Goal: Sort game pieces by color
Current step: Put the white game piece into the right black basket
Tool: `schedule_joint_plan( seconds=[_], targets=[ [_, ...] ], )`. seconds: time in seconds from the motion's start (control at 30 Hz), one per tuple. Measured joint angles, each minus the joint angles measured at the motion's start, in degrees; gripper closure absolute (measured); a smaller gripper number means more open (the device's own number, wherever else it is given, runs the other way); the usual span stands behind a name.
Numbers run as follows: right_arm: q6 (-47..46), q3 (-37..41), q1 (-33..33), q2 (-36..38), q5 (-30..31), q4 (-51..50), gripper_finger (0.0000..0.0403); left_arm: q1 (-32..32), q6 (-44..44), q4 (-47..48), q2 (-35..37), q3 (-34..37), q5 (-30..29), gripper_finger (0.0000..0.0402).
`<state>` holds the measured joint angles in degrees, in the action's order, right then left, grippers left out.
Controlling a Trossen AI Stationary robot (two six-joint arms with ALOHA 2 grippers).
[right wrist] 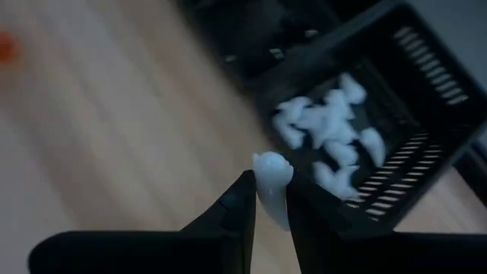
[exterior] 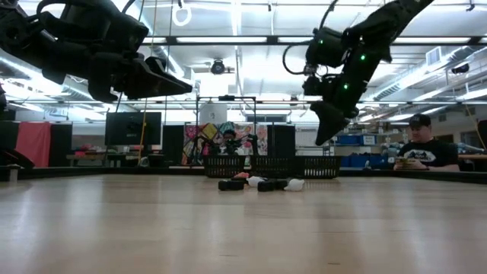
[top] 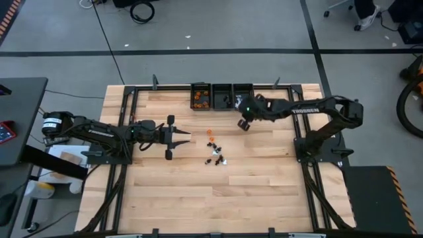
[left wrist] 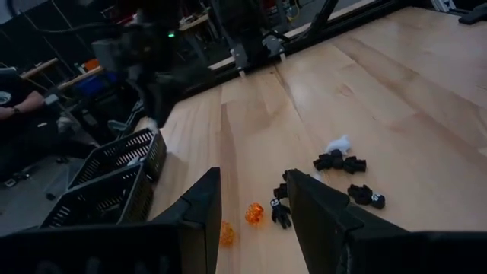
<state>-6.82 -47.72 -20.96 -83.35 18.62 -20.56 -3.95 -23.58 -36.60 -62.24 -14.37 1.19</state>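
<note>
item: three small black bins (top: 221,94) in a row at the far edge of the wooden table (top: 264,178), touching side by side, walls slotted like baskets.
- bin on the left-arm side (top: 200,96): we count orange game pieces inside it.
- middle bin (top: 221,92): we can make out a few black game pieces from above.
- bin on the right-arm side (right wrist: 396,144): in the right wrist view we see a heap of white pieces (right wrist: 331,137) on its floor.

item: loose game pieces (top: 215,151) on the bare table near its middle, well short of the bins. we note black ones (left wrist: 340,162), a few orange ones (left wrist: 253,212) and at least one white one (left wrist: 337,143), lying in a small scatter; one orange piece (top: 210,132) sits a little apart toward the bins.

item: right gripper (right wrist: 268,202), raised above the table just in front of the bins. its fingers are drawn narrow and pinch a single white piece (right wrist: 272,181), which stands up between the tips, with the white-filled bin beyond.

item: left gripper (left wrist: 255,205), raised over the table beside the scatter, pointing toward it. its fingers stand apart with nothing between them; the orange pieces show on the table through the gap.

item: writing. we read "trossen" in pale letters along the right arm (top: 305,110) in the high view. no other lettering is legible to us.

item: a seated person (exterior: 426,152) behind the table, seen in the low view.
</note>
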Motion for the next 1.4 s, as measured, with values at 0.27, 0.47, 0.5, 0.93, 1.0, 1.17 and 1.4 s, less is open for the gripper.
schedule_joint_plan(
  seconds=[0.27, 0.47, 0.5, 0.93, 1.0, 1.17, 1.4],
  targets=[
    [1.84, -0.02, -8.43, 0.0, -1.38, 3.44, 0.0328, 0.0, 0.3, 0.13, 0.0, 0.0, 0.02, 0.0272],
    [2.99, -0.02, -13.55, 0.0, -6.17, 6.07, 0.0318, 0.0, 0.22, 0.17, 0.0, 0.0, 0.0, 0.0272],
    [2.99, -0.02, -14.23, 0.0, -7.14, 6.35, 0.0314, 0.0, 0.04, 0.17, 0.0, 0.0, 0.02, 0.0272],
    [5.68, -0.04, -8.83, 2.02, -10.87, 7.87, 0.0279, 0.0, -0.05, 0.4, 0.0, 0.0, 0.02, 0.0272],
    [5.63, -0.04, -4.96, 2.9, -9.98, 9.28, 0.028, 0.0, -0.05, 0.39, 0.0, 0.0, 0.01, 0.0272],
    [4.12, 0.06, 6.71, 2.86, -10.74, 13.73, 0.028, 0.0, 0.27, 0.42, 0.0, 0.0, 0.02, 0.0272],
    [-0.6, 1.16, 21.54, -5.2, -10.81, 18.72, 0.0268, 0.0, 4.9, 0.42, 0.0, 0.0, 2.24, 0.0272]
  ],
)
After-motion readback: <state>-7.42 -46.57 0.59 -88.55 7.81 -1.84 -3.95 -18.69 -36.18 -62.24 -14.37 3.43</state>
